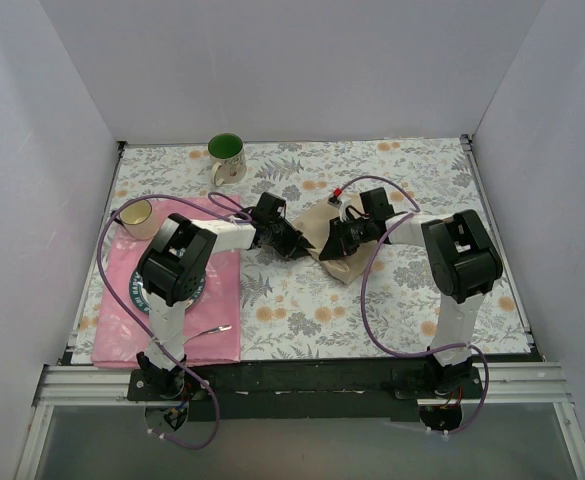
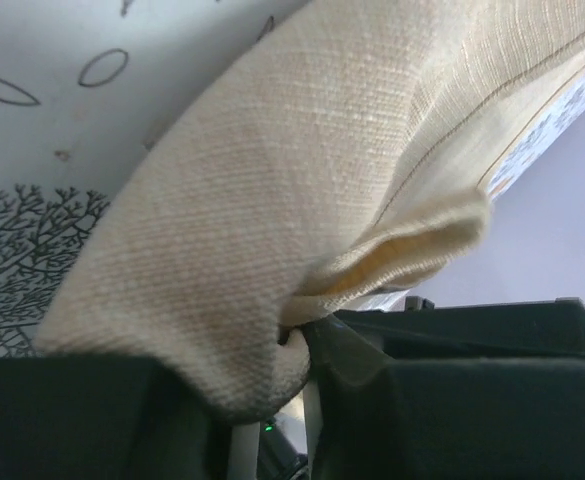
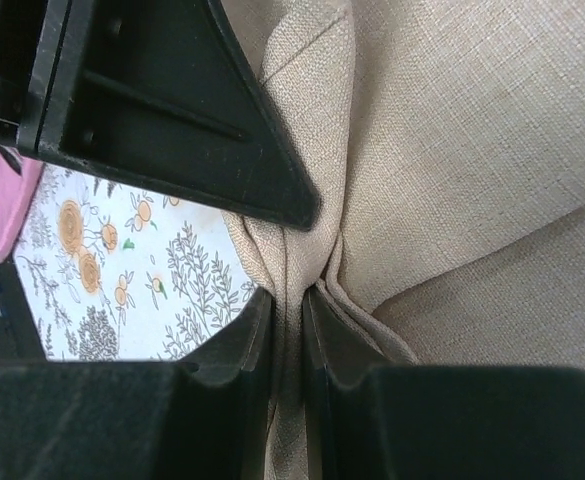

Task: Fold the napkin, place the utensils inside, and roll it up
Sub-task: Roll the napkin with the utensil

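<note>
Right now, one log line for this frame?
phase: folding napkin | left end effector: shut on napkin | right end effector: shut on napkin | fork: on pink placemat

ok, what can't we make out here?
- Whether left tool is shut: left wrist view, napkin drapes over its fingertips.
- Napkin outline: top view, left tool and right tool sit over it.
- Kind of silver utensil on the placemat: top view, too small.
</note>
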Action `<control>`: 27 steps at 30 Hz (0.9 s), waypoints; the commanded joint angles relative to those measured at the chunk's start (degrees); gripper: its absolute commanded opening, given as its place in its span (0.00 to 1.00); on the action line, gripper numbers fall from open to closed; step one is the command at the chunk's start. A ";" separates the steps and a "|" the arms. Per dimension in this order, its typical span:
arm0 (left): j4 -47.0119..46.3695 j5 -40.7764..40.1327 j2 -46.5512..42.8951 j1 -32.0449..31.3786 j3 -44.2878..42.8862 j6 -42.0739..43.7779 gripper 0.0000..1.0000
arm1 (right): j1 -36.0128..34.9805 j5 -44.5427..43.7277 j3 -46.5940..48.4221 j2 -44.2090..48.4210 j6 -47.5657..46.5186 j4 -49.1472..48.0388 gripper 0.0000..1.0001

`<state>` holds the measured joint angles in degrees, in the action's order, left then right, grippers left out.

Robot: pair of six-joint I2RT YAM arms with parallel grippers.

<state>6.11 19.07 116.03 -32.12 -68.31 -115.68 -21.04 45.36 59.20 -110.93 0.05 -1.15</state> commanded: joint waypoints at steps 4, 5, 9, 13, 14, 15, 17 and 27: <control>3.73 -4.58 2.71 -0.40 0.73 1.95 0.00 | -3.04 -11.68 2.58 4.14 -6.12 13.17 0.13; 4.17 -3.87 2.63 -0.40 0.73 1.77 0.00 | -3.39 -12.92 2.94 4.84 -6.47 14.15 0.20; 5.93 -2.98 1.40 -0.49 1.52 0.98 0.00 | -4.89 -19.42 5.57 9.58 -7.44 19.60 0.43; 6.63 -3.34 -0.01 -0.66 1.78 -0.16 0.00 | -8.74 -29.69 7.33 14.07 -7.61 22.50 0.61; 7.07 -3.42 -0.36 -0.66 1.61 -0.34 0.00 | -9.63 -31.29 7.42 15.82 -7.27 22.68 0.66; 6.99 -3.43 -0.54 -0.66 1.60 -0.51 0.00 | -10.51 -32.52 7.16 16.53 -6.91 22.51 0.69; 6.99 -3.42 -0.80 -0.75 1.08 -0.69 0.00 | -13.32 -35.33 6.02 18.11 -5.86 21.98 0.74; 7.16 -2.46 -1.59 -0.84 1.78 -2.45 0.00 | -23.87 -59.13 -1.71 15.40 -6.38 8.45 0.79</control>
<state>7.03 19.25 115.96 -32.73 -68.29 -115.94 -42.92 -0.67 60.07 -93.71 -5.91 13.78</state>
